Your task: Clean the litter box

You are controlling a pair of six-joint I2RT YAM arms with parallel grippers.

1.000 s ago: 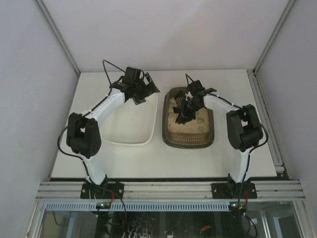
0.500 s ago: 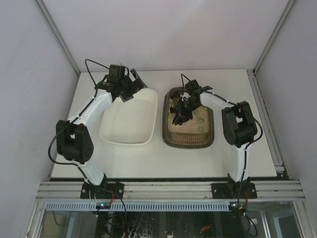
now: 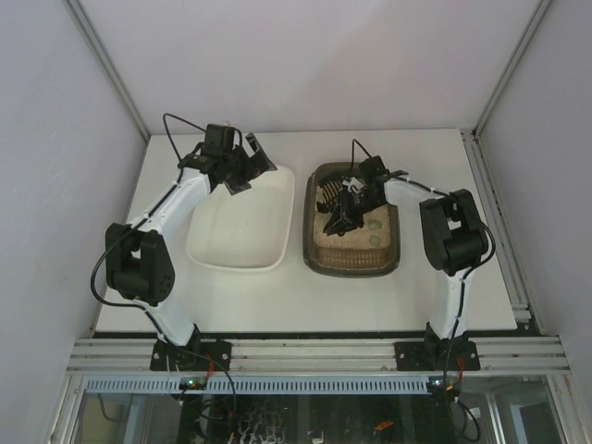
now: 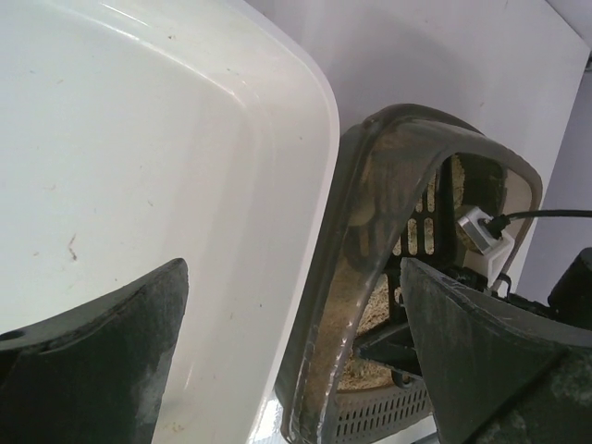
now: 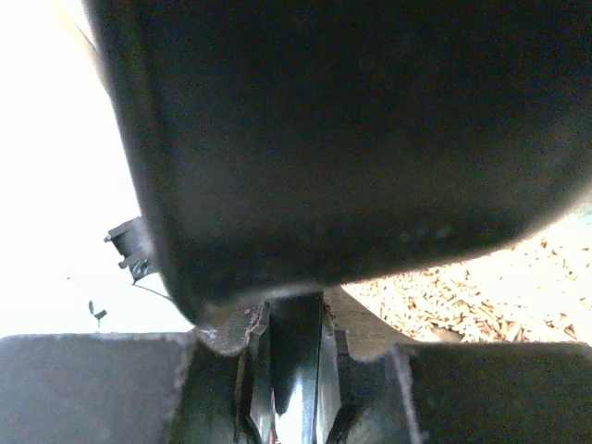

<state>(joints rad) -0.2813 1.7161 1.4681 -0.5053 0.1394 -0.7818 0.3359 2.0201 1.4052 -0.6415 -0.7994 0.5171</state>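
The litter box (image 3: pixel 351 268), a dark brown-grey rounded tray of beige sandy litter (image 3: pixel 356 248), sits on the right half of the white table (image 3: pixel 462 287), with its long side just beside a white plastic tray (image 3: pixel 236 240) on its left. A few small pale greenish lumps (image 3: pixel 376 223) lie in the litter near its right wall. The right gripper (image 3: pixel 340 215) reaches down into the box, clenched on the thin black handle (image 5: pixel 296 370) of a black slotted scoop (image 3: pixel 330 193). In the right wrist view the scoop's dark body (image 5: pixel 351 139) fills most of the frame above the grey fingers (image 5: pixel 92 388), with litter showing at the lower right. The left gripper (image 3: pixel 250 171) hangs over the far end of the white tray, jaws spread wide and holding nothing. Its wrist camera looks between its two dark fingers (image 4: pixel 102 361) at the tray's glossy rim and the litter box's rim (image 4: pixel 356 231) close alongside.
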